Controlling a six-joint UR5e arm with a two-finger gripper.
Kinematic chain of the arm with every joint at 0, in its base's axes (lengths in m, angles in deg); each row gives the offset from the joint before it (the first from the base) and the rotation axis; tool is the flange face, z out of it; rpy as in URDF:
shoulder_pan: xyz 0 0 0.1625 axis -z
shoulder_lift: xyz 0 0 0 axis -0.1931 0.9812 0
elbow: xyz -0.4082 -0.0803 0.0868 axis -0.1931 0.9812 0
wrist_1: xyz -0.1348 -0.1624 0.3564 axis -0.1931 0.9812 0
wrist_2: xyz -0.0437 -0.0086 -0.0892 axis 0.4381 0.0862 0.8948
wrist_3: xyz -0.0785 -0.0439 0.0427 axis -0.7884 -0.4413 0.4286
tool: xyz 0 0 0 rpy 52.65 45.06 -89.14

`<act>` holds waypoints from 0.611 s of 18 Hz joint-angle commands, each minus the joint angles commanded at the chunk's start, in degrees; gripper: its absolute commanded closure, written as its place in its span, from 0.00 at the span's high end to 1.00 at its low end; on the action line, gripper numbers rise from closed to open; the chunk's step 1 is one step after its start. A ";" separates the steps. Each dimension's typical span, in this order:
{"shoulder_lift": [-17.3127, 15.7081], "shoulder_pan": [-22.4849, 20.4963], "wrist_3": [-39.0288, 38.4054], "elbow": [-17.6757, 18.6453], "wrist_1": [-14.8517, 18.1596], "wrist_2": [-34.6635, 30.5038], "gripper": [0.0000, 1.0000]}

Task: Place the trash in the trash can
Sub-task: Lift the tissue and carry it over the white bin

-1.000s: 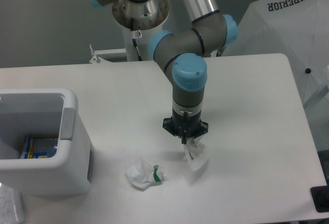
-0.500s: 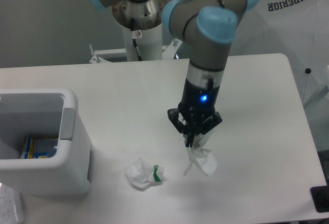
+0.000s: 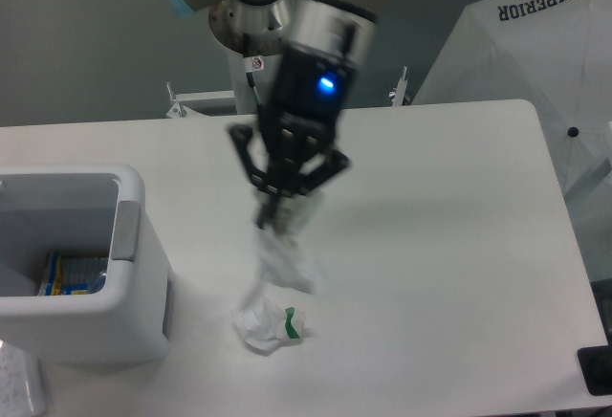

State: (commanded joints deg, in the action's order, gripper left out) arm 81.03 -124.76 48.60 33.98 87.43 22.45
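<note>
My gripper (image 3: 273,218) is raised above the table and shut on a plain white tissue-like wad of trash (image 3: 282,262), which dangles below the fingers. The arm looks motion-blurred. A second crumpled wad of trash (image 3: 268,326) with a small green stripe lies on the table directly beneath the hanging one. The white trash can (image 3: 72,336) stands at the left edge of the table, to the left of the gripper; it has a grey panel on its right inner rim and some blue and yellow packaging inside.
A white cover printed "SUPERIOR" (image 3: 535,44) stands beyond the table's right rear corner. The robot base (image 3: 258,15) rises behind the table's middle. A dark object (image 3: 598,369) sits at the front right edge.
The gripper has lifted the plain wad off the table and swung left and up, from the right of the striped wad to above it. The striped wad has not moved.
</note>
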 joint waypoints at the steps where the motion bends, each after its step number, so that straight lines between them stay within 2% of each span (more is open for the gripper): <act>1: -0.18 1.31 0.18 -0.17 -0.09 0.00 0.00; 3: -0.18 4.21 0.27 -0.26 -0.17 0.00 0.00; 6: -0.45 9.31 3.76 2.36 -0.09 -0.44 0.00; 8: -0.27 10.90 7.20 3.34 -0.09 -0.44 0.04; 11: 0.78 13.54 7.47 3.43 -0.09 -0.35 0.04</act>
State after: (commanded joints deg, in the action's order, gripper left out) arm 81.81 -111.22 56.08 37.41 87.34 22.10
